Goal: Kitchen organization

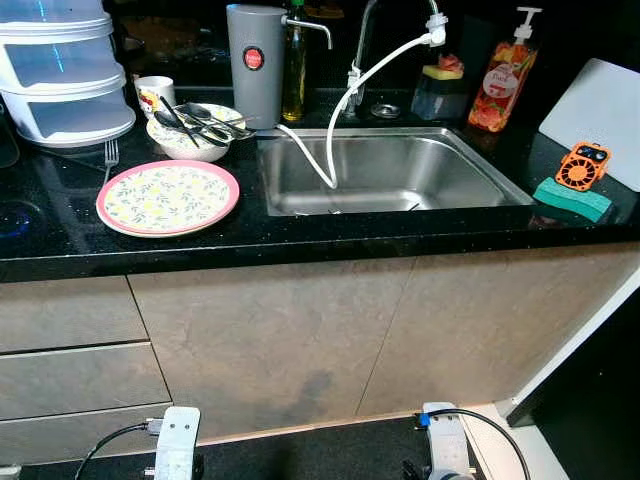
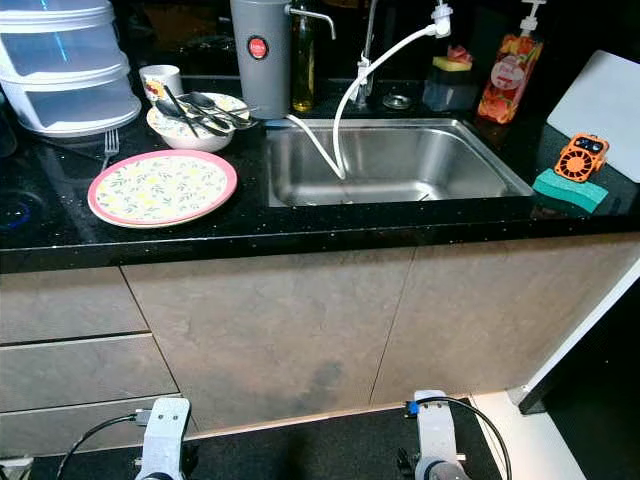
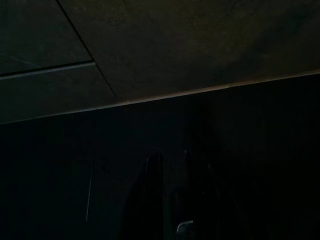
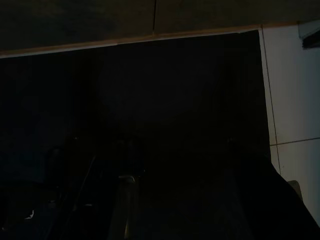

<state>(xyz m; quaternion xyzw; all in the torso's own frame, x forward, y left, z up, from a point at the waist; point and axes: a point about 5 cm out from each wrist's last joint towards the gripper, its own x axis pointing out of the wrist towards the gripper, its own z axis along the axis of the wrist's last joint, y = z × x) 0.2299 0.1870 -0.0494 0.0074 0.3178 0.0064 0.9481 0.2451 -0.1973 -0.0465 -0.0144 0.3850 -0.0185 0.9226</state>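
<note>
Here's the black desk (image 1: 300, 235), and on its left part lies a pink-rimmed plate (image 1: 167, 197) with a leafy pattern, flat and bare. A fork (image 1: 110, 154) lies just behind the plate's left edge. Right behind the plate sits a bowl (image 1: 196, 132) heaped with spoons (image 1: 205, 122), and a white mug (image 1: 153, 94) stands just behind that bowl. Stacked clear containers (image 1: 62, 70) tower at the far left. Over to the middle: a steel sink (image 1: 385, 170), with a white hose (image 1: 345, 105) looping from the tap down into the basin. A grey dispenser (image 1: 254, 63) stands at the sink's back left corner, an oil bottle (image 1: 294, 65) just beside it. Behind the sink, a soap bottle (image 1: 503, 80) with a pump. At the right, an orange gadget (image 1: 583, 165) rests on a green sponge (image 1: 571, 199), beside a white board (image 1: 600, 115). Below run beige cabinet fronts (image 1: 270, 335). Both arms hang low by the floor: left arm (image 1: 176, 443), right arm (image 1: 445, 442). The wrist views are very dark; left fingers (image 3: 152, 195) are faint shapes, and I cannot tell how wide either pair stands.
</note>
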